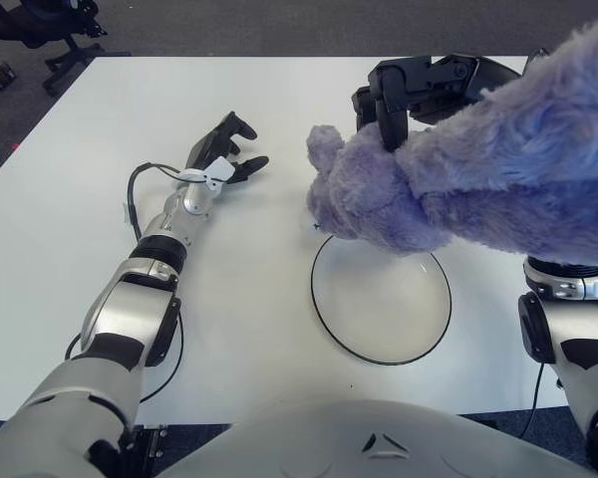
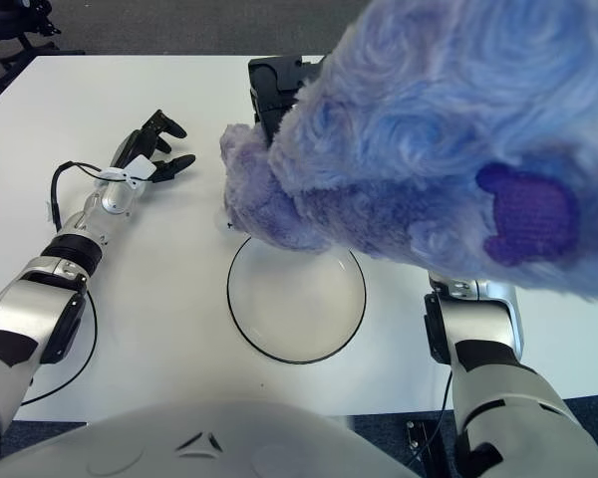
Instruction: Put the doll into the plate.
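1. The doll [image 1: 458, 179], a purple plush, is held up off the table, above the far edge of the plate and reaching right toward the camera, where it fills the upper right of both views.
2. Its near end shows a darker purple patch in the right eye view; its far left end, a rounded lump, hangs over the plate's far left rim.
3. The right hand [image 1: 419, 85] is at the far side of the doll, its black fingers [image 1: 391, 115] curled down into the plush and gripping it.
4. The plate [image 1: 324, 309] is a clear round dish with a dark rim, lying on the table near the middle, just below the doll. Nothing lies in it; the doll's lower edge overlaps its far rim in the views, but I cannot tell whether they touch.
5. The left hand [image 1: 227, 154] shows to the left of the doll and plate, well apart from both, with its fingers spread loosely and holding nothing.
6. A black cable [image 1: 135, 194] loops beside the left forearm.
7. The table [image 1: 100, 119] is white, with dark carpet beyond its far edge.
8. An office chair [image 1: 45, 25] stands at the far left corner, off the table.
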You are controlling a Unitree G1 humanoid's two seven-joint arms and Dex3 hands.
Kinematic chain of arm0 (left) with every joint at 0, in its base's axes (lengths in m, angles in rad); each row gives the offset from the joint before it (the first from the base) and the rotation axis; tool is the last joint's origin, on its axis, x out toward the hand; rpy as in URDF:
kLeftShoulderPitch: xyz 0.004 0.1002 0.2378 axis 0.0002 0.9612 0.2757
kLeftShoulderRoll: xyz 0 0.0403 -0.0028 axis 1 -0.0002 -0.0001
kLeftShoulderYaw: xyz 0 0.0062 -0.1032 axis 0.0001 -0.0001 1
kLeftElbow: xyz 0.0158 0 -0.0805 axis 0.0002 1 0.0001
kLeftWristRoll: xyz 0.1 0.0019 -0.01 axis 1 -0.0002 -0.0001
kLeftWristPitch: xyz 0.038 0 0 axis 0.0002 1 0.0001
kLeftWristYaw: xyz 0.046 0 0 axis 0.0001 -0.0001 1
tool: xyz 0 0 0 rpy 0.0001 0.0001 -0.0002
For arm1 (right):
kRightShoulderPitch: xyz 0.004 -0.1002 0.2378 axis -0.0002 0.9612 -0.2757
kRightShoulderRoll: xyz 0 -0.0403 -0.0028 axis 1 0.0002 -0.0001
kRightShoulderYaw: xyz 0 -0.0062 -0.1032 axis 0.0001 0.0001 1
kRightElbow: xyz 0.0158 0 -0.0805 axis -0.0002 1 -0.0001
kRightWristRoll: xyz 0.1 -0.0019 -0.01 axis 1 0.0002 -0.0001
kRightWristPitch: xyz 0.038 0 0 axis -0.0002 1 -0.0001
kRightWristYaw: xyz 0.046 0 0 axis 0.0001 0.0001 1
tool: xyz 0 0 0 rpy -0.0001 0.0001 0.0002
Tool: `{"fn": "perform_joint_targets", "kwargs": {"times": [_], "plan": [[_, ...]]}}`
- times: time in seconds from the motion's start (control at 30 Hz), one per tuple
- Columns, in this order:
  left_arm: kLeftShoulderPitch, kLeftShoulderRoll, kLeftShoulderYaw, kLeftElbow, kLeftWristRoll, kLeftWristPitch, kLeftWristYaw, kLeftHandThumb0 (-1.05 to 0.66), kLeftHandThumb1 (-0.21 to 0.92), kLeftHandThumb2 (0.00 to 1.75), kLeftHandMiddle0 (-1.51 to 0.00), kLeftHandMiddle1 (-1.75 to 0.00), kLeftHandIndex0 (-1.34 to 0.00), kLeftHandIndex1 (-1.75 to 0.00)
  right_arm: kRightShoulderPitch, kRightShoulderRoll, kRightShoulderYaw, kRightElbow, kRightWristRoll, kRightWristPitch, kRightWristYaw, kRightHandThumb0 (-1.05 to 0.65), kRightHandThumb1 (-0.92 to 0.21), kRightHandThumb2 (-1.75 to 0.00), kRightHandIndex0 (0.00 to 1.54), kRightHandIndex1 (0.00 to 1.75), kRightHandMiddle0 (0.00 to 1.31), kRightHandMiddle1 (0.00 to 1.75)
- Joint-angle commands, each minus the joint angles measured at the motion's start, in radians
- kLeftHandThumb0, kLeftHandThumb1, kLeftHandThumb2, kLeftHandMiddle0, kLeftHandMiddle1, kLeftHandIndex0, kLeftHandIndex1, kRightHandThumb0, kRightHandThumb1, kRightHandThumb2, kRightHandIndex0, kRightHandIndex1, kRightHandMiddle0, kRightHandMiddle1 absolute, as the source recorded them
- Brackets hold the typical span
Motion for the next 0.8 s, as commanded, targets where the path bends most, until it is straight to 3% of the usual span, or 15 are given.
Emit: {"fn": "perform_joint_targets", "kwargs": {"times": [0.0,0.63,0.67,0.7,0.73,0.77], "plan": [[0.013,0.011,-0.007,0.016,0.01,0.019,-0.02,-0.01,0.92,0.32,-0.48,-1.45,-0.29,-1.46,-0.026,0.006,-0.005,-0.011,0.012,0.002,-0.012,0.0,-0.21,-1.38,0.76,1.57,0.47,1.75],[-0.003,0.019,0.005,0.031,-0.003,0.015,-0.034,-0.01,0.92,0.33,-0.46,-1.47,-0.27,-1.47,-0.059,0.016,0.005,0.018,0.002,0.005,-0.016,0.0,-0.21,-1.38,0.76,1.57,0.47,1.75],[-0.004,0.02,0.006,0.033,-0.005,0.014,-0.035,-0.01,0.92,0.34,-0.46,-1.48,-0.27,-1.47,-0.058,-0.002,-0.016,0.211,-0.145,-0.333,-0.024,0.0,-0.21,-1.38,0.76,1.57,0.47,1.75],[-0.007,0.021,0.007,0.036,-0.006,0.013,-0.037,-0.01,0.92,0.34,-0.46,-1.48,-0.27,-1.47,-0.048,-0.02,-0.035,0.317,-0.227,-0.526,-0.015,0.0,-0.35,-1.18,0.69,1.54,0.46,1.69],[-0.01,0.022,0.009,0.038,-0.007,0.013,-0.039,-0.01,0.92,0.34,-0.45,-1.48,-0.27,-1.47,-0.043,-0.032,-0.046,0.387,-0.281,-0.653,-0.01,-0.01,-0.55,-0.84,0.65,1.48,0.42,1.56],[-0.011,0.023,0.009,0.04,-0.008,0.013,-0.04,-0.01,0.92,0.34,-0.45,-1.49,-0.27,-1.47,-0.04,-0.039,-0.051,0.422,-0.305,-0.715,-0.006,-0.01,-0.63,-0.72,0.64,1.46,0.41,1.51]]}}
